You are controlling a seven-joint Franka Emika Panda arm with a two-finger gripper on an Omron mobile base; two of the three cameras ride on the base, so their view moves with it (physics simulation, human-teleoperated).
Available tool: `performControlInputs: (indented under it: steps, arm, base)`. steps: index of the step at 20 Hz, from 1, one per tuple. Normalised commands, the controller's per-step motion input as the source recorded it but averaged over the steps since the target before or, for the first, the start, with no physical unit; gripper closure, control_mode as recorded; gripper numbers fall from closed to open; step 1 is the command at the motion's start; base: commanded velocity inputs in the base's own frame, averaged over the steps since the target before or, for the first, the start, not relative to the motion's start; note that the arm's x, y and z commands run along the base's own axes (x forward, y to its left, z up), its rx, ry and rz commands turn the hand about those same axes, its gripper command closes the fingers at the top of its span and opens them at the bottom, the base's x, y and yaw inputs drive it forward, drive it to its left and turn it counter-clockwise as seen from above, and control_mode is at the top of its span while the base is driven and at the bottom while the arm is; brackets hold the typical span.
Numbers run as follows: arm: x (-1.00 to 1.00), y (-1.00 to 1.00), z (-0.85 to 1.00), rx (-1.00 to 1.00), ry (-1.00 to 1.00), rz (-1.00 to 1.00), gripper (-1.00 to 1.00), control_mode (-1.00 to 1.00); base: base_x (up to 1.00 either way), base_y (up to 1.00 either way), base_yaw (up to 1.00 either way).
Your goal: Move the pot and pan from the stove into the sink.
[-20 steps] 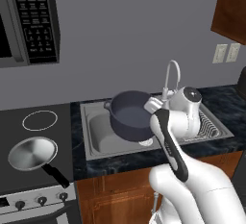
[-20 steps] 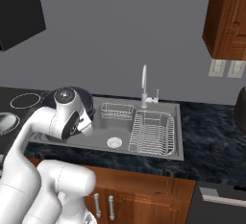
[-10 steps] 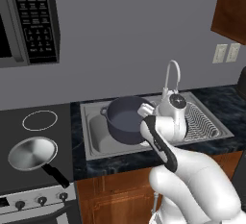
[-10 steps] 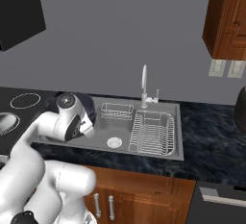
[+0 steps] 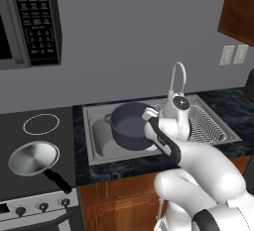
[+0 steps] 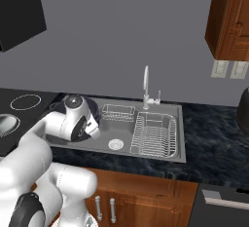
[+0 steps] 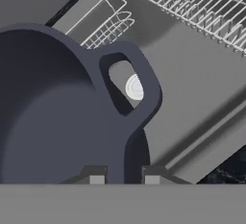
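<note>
Hand point(image 7: 124, 174) clamped on pot point(image 5: 131, 131) rim beside loop handle; pot hangs over sink point(image 6: 165, 145) left basin. Lower level, release once seated. Pan point(image 5: 33, 157) waits on stove point(image 5: 15, 185).

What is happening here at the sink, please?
The robot arm holds the dark pot by its rim with its claw, in the left part of the sink. Whether the pot touches the bottom is not clear. The silver pan is on the stove, not yet moved.
</note>
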Motion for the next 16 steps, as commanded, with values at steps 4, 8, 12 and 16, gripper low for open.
performControlInputs:
  steps: [4, 8, 12, 16]
  arm:
    - [0.0, 0.0, -0.03, 0.0, 0.01, 0.0, 1.0, -1.0]
    - [0.0, 0.0, -0.23, 0.0, 0.02, 0.0, 1.0, -1.0]
    - [0.03, 0.05, -0.23, 0.0, 0.0, 0.0, 1.0, -1.0]
    - [0.22, 0.16, -0.25, -0.01, 0.0, -0.01, 1.0, -1.0]
  base:
    - [0.0, 0.0, 0.0]
    - [0.0, 0.0, 0.0]
    - [0.0, 0.0, 0.0]
    - [0.0, 0.0, 0.0]
